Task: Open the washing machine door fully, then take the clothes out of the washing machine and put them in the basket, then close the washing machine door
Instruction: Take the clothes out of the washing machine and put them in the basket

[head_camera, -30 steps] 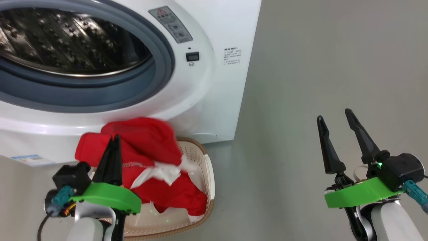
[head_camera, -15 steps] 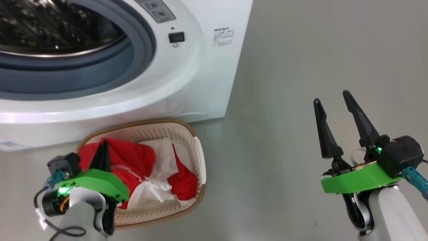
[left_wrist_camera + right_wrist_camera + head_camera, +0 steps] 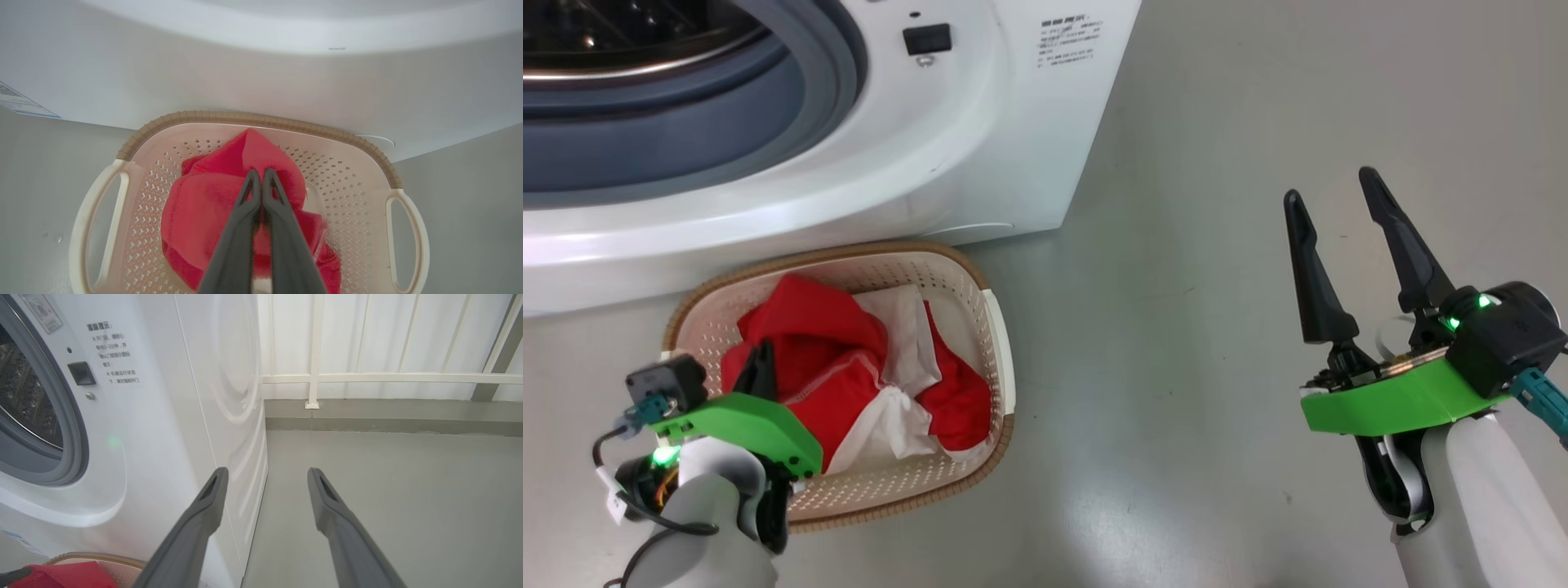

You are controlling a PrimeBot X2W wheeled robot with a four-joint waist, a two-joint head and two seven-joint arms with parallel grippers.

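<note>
The red and white clothes (image 3: pixel 809 327) lie bunched in the cream basket (image 3: pixel 890 246) on the floor, just in front of the white washing machine (image 3: pixel 980 147). My left gripper (image 3: pixel 763 351) reaches down into the basket, shut on a fold of the clothes (image 3: pixel 204 204). Its tips (image 3: pixel 261 172) pinch the fabric near the basket's (image 3: pixel 253 117) middle. My right gripper (image 3: pixel 1329 184) hangs open over bare floor to the right, holding nothing. In the right wrist view it (image 3: pixel 266 471) points past the machine's (image 3: pixel 163 416) right corner. The washing machine door is out of view.
The drum opening with its grey rubber ring (image 3: pixel 686 122) shows at the top left. Grey floor (image 3: pixel 1176 367) stretches right of the basket. A white railing and wall (image 3: pixel 367 377) stand beyond the machine.
My left gripper has come down with the clothes from in front of the machine into the basket. The head camera has tilted downward. The right gripper stays open.
</note>
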